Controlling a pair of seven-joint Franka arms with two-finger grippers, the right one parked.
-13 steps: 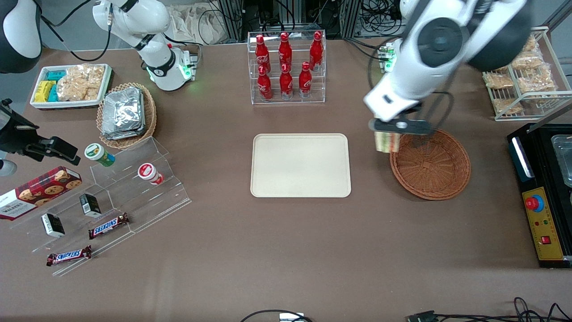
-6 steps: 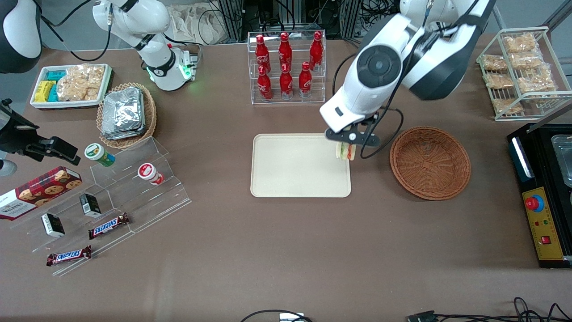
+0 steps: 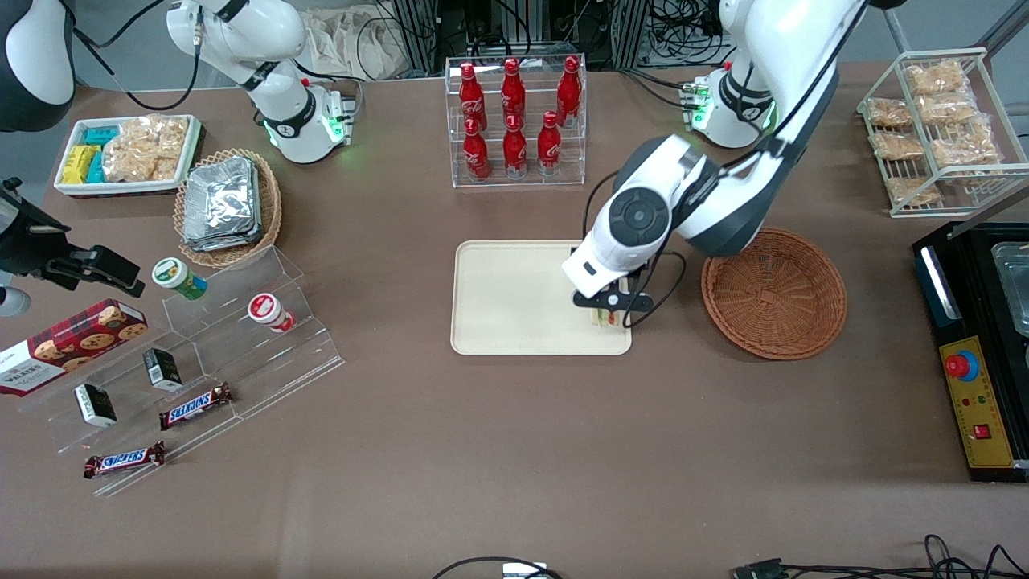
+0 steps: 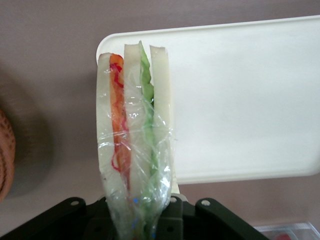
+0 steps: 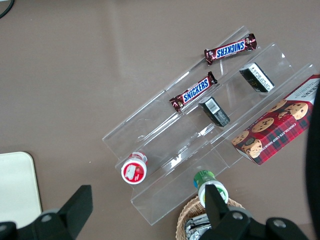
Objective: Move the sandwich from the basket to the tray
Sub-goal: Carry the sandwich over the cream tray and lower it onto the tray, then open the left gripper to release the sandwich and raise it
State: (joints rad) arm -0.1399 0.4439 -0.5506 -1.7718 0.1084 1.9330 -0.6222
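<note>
Brown table [image 3: 514, 450], cable clutter [image 3: 418, 28] above

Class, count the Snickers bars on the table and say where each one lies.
2. One Snickers bar lies on the clear stepped display; the other lies nearer the front camera, at the display's lowest edge. None seem hidden. The hand holds the sandwich over the tray.

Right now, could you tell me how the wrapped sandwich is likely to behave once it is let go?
The sandwich, held by the hand above the tray, looks soft and light. Its clear film probably makes it slippery. Released on its narrow edge, it will likely tip flat.
</note>
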